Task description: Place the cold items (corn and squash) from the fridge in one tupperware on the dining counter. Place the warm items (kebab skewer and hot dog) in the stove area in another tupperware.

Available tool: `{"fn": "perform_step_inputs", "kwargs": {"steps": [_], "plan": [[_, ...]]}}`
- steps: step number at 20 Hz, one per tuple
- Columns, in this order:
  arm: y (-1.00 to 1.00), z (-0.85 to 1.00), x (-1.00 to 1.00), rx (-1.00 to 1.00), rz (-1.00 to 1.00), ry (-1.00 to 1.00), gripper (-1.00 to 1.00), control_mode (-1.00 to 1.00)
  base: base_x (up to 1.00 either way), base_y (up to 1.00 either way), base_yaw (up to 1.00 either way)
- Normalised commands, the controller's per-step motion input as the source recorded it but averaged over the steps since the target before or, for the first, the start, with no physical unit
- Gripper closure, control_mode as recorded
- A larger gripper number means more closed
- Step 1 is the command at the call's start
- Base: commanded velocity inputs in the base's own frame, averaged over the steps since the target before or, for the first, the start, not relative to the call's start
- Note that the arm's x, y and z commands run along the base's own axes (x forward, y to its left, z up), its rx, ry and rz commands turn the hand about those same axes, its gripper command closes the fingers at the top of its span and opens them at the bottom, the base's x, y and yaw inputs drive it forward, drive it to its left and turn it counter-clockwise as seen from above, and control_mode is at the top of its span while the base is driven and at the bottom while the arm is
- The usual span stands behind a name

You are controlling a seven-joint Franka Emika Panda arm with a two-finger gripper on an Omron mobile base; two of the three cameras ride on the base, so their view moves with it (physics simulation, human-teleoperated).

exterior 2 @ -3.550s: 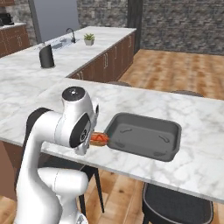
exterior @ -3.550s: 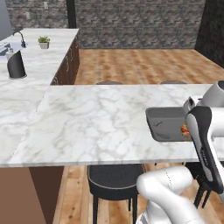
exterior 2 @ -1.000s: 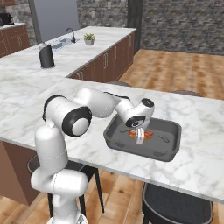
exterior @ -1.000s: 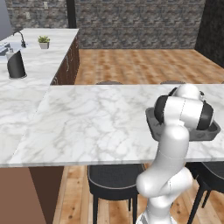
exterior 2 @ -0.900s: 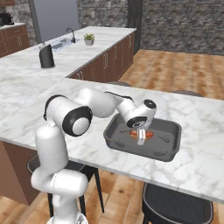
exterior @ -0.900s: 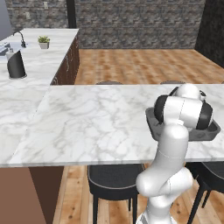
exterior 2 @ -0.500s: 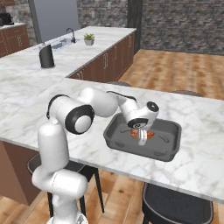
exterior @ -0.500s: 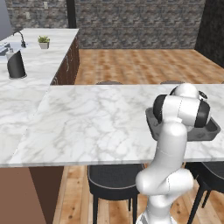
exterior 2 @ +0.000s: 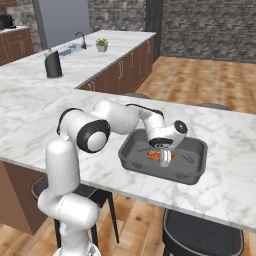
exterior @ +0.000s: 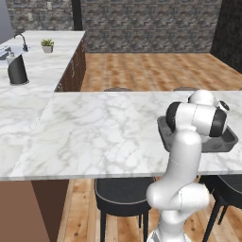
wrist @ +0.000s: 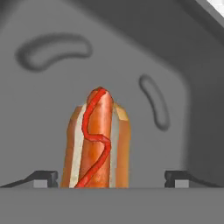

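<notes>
Reaching down into a grey box, the robot's two-finger gripper [exterior 2: 164, 161] has its jaws spread wide apart. In the hand view the two small dark fingertips [wrist: 43, 177] stand far out to each side, and neither one touches the food between them.

Next come the things, from biggest to smallest. The long white-grey marbled dining counter [exterior: 99, 132] runs across both base views. Black round stools [exterior: 124, 196] stand tucked under its near edge. Behind it, a second marbled counter over brown cabinets [exterior 2: 95, 60] carries a dark rounded jug [exterior 2: 52, 65] and a small green plant in a white pot [exterior 2: 102, 44]. The white robot arm with dark joints [exterior 2: 115, 120] bends over the dining counter and ends inside the box.

The dark grey plastic tupperware box [exterior 2: 192, 160] sits on the dining counter, close to the near edge. In the left base view the arm covers the middle of the box, so you can see just its rim [exterior: 163, 134].

The small red-orange hot dog in a tan bun with a red squiggle of sauce [wrist: 99, 140] lies flat on the floor of the box. It is right under the gripper, in the gap between the two open fingers. In the right base view it shows as a small orange patch [exterior 2: 155, 155] beside the gripper's tip.
</notes>
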Motion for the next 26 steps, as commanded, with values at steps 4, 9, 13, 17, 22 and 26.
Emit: {"fn": "perform_step_inputs", "kwargs": {"steps": [4,9,13,17,22,26], "plan": [[-0.13,0.95,-0.58,0.02,0.17,-0.08,-1.0,-1.0,0.0,0.0,0.0],[0.4,1.0,-0.45,-0.15,0.14,0.01,-1.0,-1.0,0.0,0.0,0.0],[0.95,1.0,-0.72,-0.32,0.03,0.0,-1.0,-1.0,0.0,0.0,0.0],[1.0,1.0,-0.9,-0.29,0.0,-0.01,-1.0,-1.0,0.0,0.0,0.0],[0.65,0.61,-0.99,-0.03,0.0,-0.31,-1.0,-1.0,0.0,0.0,0.0],[0.33,0.27,-1.0,0.0,0.02,-0.38,-1.0,-1.0,0.0,0.0,0.0]]}}
